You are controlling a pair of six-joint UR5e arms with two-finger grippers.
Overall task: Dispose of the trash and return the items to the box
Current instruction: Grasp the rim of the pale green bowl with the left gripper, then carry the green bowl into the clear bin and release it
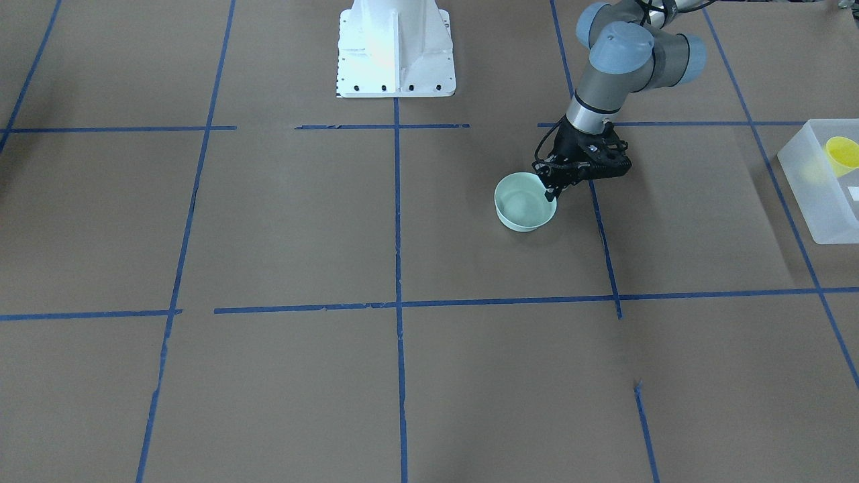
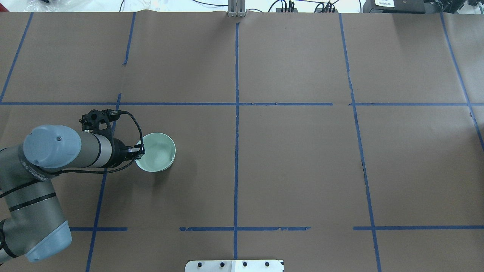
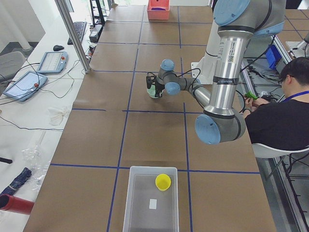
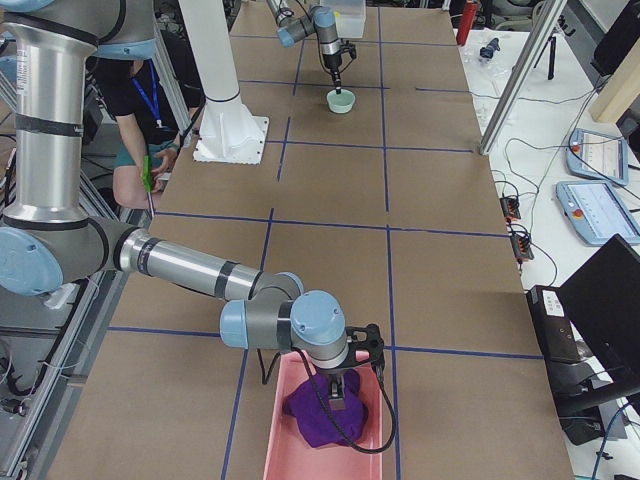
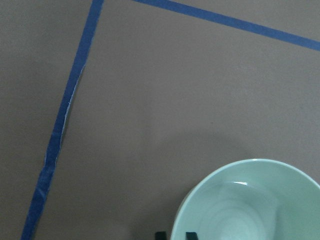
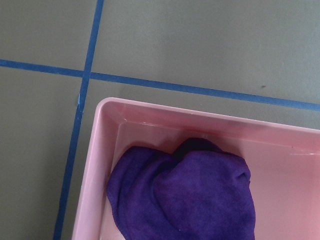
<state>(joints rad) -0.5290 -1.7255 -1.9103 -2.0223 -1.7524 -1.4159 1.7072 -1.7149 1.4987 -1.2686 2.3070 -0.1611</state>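
At the rim of the bowl (image 1: 525, 209), on the side nearest the robot's left arm, the left gripper (image 1: 551, 194) pointed down. Its two fingers (image 5: 160, 235) stood close together with the bowl's wall between them, one inside and one outside, pinching the rim. The pale green bowl sat upright on the brown paper table (image 2: 295, 170), mouth up and with nothing in it. Whether its bottom touched the paper or hung just clear could not be told. A blue tape line (image 1: 600, 228) ran just beside the bowl, under the gripper's body.

Well apart from the bowl, at the table's end on the robot's left, stood the box (image 1: 822, 215), a frosted white bin. The yellow cup (image 1: 842, 154) was inside it, in the corner nearer the bowl, standing upright with its mouth up. A small white slip also lay on the box's floor.

Far from the bowl, at the opposite end of the table, a pink tray (image 4: 285, 445) held a crumpled purple cloth (image 6: 190, 195). The right gripper (image 4: 340, 398) hung down into that tray, right at the cloth. Its fingers were not clear in any view, so whether they were spread or pressed together could not be told.
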